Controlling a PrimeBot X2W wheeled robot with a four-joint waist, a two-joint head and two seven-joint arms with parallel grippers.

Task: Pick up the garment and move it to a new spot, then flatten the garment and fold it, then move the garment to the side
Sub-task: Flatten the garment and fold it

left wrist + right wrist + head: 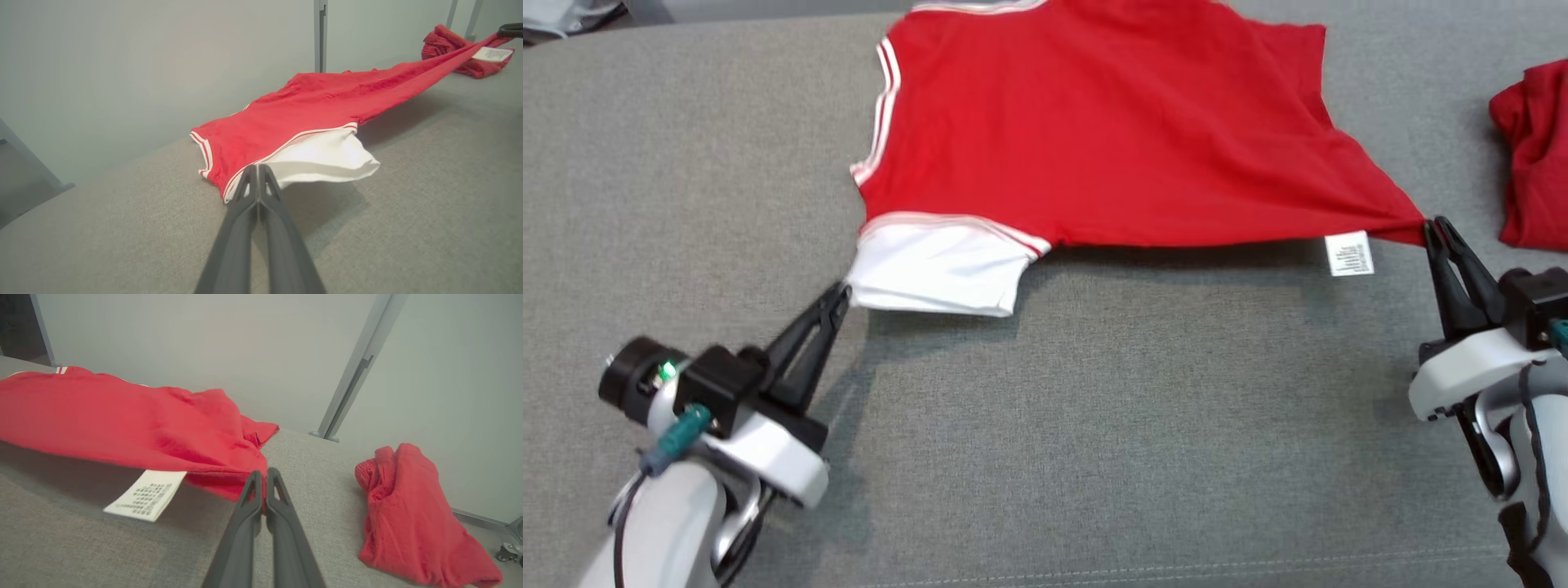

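Note:
The garment [1094, 131] is a red shirt with white sleeves and white-striped trim, stretched over the grey surface with its near edge lifted. My left gripper [843, 296] is shut on the corner of the white sleeve [935, 265]. In the left wrist view that gripper [257, 169] pinches the sleeve hem of the garment [310, 110]. My right gripper [1436, 227] is shut on the garment's red lower corner, next to a white care label [1348, 252]. The right wrist view shows this gripper [263, 477] clamped on the red cloth [135, 424] with the label [147, 494] hanging below.
A second red cloth [1535, 155] lies bunched at the right edge of the grey padded surface [1094, 425]; the same red cloth [408, 522] lies to the right in the right wrist view. Pale walls and a metal post [351, 379] stand behind.

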